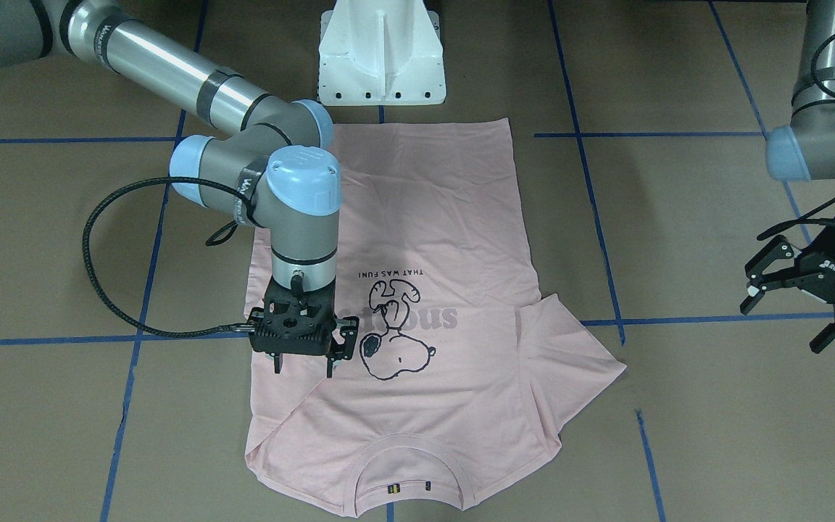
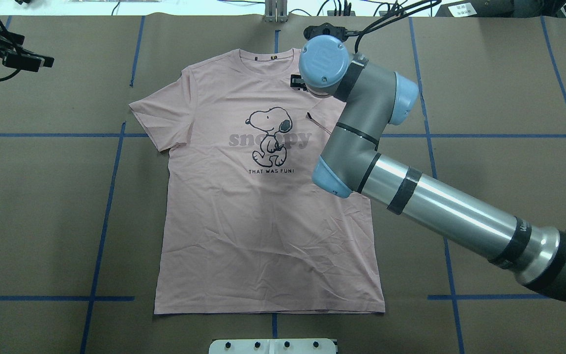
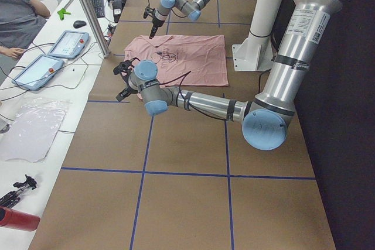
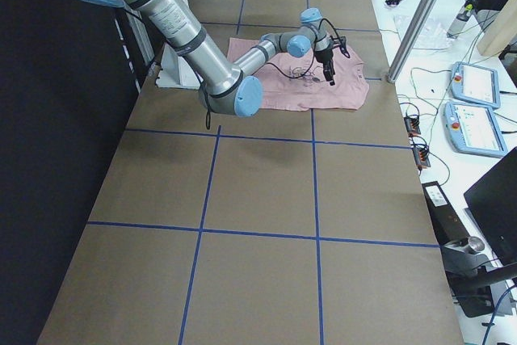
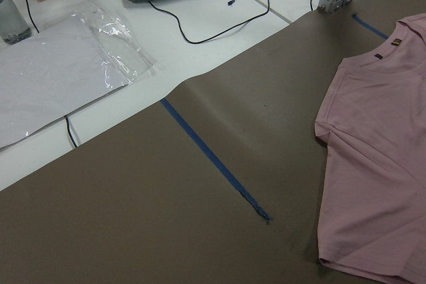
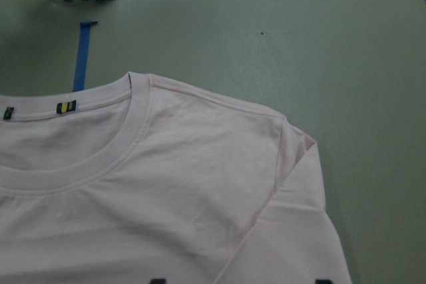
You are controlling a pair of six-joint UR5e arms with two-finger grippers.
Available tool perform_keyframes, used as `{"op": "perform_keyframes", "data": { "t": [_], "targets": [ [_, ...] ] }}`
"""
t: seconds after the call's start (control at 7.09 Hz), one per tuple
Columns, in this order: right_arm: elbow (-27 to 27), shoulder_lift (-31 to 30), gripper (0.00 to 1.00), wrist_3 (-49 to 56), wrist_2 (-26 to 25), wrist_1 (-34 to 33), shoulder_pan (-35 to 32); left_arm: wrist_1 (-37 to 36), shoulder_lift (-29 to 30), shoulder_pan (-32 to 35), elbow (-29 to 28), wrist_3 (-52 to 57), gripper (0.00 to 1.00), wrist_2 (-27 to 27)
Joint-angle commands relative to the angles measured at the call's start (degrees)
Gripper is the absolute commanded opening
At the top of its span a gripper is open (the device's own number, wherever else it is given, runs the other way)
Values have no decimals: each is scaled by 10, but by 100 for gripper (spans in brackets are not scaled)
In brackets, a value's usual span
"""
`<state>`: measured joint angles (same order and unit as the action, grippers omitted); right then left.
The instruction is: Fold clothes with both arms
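Pink T-shirt [image 2: 263, 221] lies flat mid-table, print up, and the folding looks barely begun. The right gripper [image 1: 304, 366] hovers over the chest by the folded-in sleeve [image 6: 293, 191], jaws apart, empty. The left gripper [image 1: 787, 322] hangs spread off the cloth. Next, probably, it must reach the outspread sleeve [image 1: 570, 348].

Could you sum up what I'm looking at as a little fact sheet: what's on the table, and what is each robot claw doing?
Garment: pink T-shirt, lying flat, print side up
Surface: brown table
Collar: at the end away from the robot's base
Right gripper: open, over the shirt beside the dog print
Left gripper: open, off to the side, clear of the shirt
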<state>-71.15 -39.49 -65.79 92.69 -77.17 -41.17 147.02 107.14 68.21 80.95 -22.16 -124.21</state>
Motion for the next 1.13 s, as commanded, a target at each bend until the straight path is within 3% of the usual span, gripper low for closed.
{"op": "perform_keyframes", "data": {
  "t": [0.0, 0.28, 0.42, 0.56, 0.85, 0.99],
  "targets": [
    [-40, -30, 100, 105, 132, 0, -89, -2, 5, -31, 2, -148, 95, 27],
    [-156, -154, 100, 215, 223, 6, -162, -14, 13, -90, -3, -237, 87, 106],
    [-178, -174, 100, 220, 228, 6, -169, -43, 26, -127, -5, -285, 74, 161],
    [-180, -176, 100, 219, 226, 6, -169, -64, 39, -175, -13, -354, 60, 214],
    [-181, -180, 100, 220, 224, 7, -170, -67, 60, -202, -58, -376, 55, 268],
    [-184, -181, 100, 219, 224, 7, -170, -65, 68, -203, -78, -373, 55, 269]
  ]
}}
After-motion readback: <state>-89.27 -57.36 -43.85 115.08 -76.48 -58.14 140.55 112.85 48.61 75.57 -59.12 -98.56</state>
